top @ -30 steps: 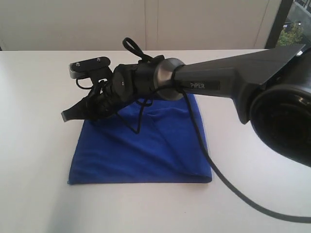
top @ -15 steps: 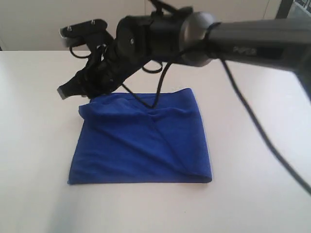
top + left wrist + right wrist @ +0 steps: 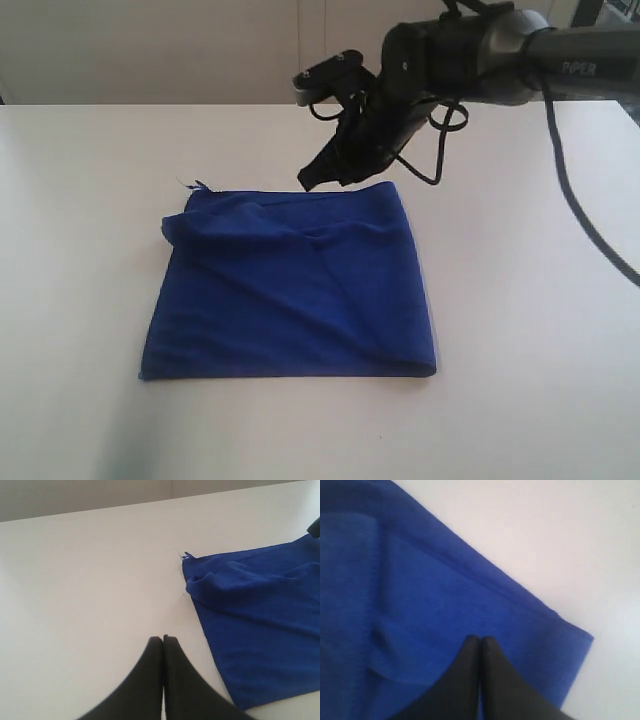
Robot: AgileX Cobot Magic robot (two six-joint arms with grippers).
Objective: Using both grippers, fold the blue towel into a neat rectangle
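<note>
The blue towel (image 3: 290,290) lies folded on the white table, roughly square, with a rumpled far-left corner and a loose thread there (image 3: 190,184). My right gripper (image 3: 312,180) hangs shut and empty just above the towel's far edge; in the right wrist view its tips (image 3: 479,640) are pressed together over the blue towel (image 3: 410,605). The left gripper is out of the exterior view. Seen from the left wrist, my left gripper (image 3: 163,640) is shut and empty above bare table, apart from the towel (image 3: 255,625) and its rumpled corner.
The white table (image 3: 80,300) spreads wide around the towel. The right arm and its black cable (image 3: 590,220) cross the upper right of the exterior view. A pale wall runs behind the table's far edge.
The right arm has pulled back from the towel's far-left corner toward the upper right, leaving the corner lying rumpled on the table. Its jaws have come shut.
</note>
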